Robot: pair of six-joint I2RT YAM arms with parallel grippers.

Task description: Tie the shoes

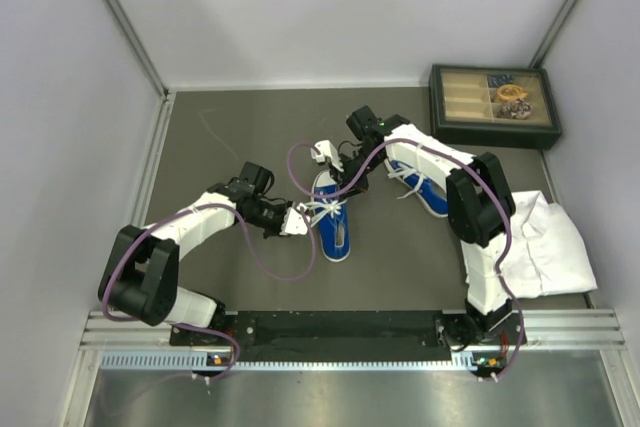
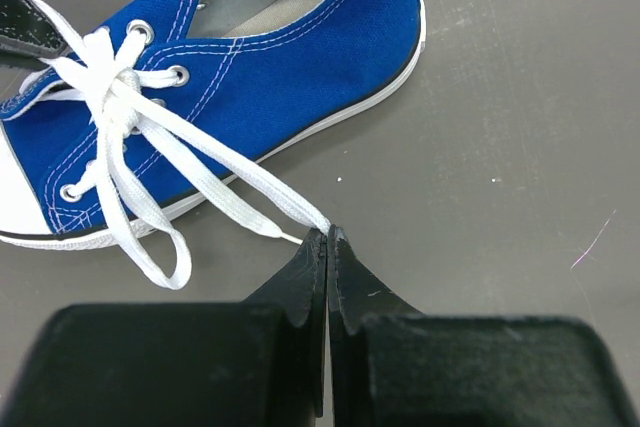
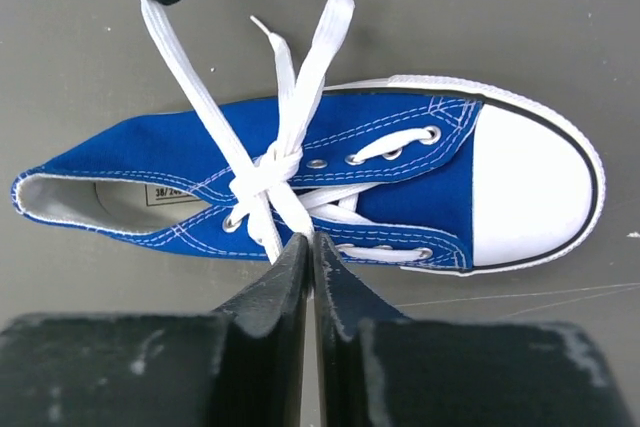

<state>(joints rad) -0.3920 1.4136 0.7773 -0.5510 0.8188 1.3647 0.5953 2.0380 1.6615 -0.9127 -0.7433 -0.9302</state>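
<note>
The shoes (image 1: 335, 222) lie on the dark grey worktop (image 1: 240, 137), well apart from each other: one blue canvas sneaker (image 3: 400, 177) rests on its sole at the middle, and the second sneaker (image 1: 433, 199) sits at about two o'clock from it, partly hidden under the right arm. The white laces (image 2: 200, 162) of the middle sneaker are crossed into a single knot over the upper eyelets, with one loose loop trailing onto the worktop beside the sole. The left arm's fingers (image 2: 322, 252) are pressed tight together, pinching the very tip of one lace strand, which runs from the knot out past the sneaker's side. The right arm's fingers (image 3: 303, 247) are likewise closed with no gap, and they pinch another strand just beside the knot, over the sneaker's tongue. In the right wrist view the first strand slants up to eleven o'clock, where the other arm's dark fingertip holds it. A crumpled white cloth (image 1: 545, 247) lies at four o'clock on the worktop, and a dark compartment box (image 1: 493, 105) holding small items sits at two o'clock, against the back wall.
</note>
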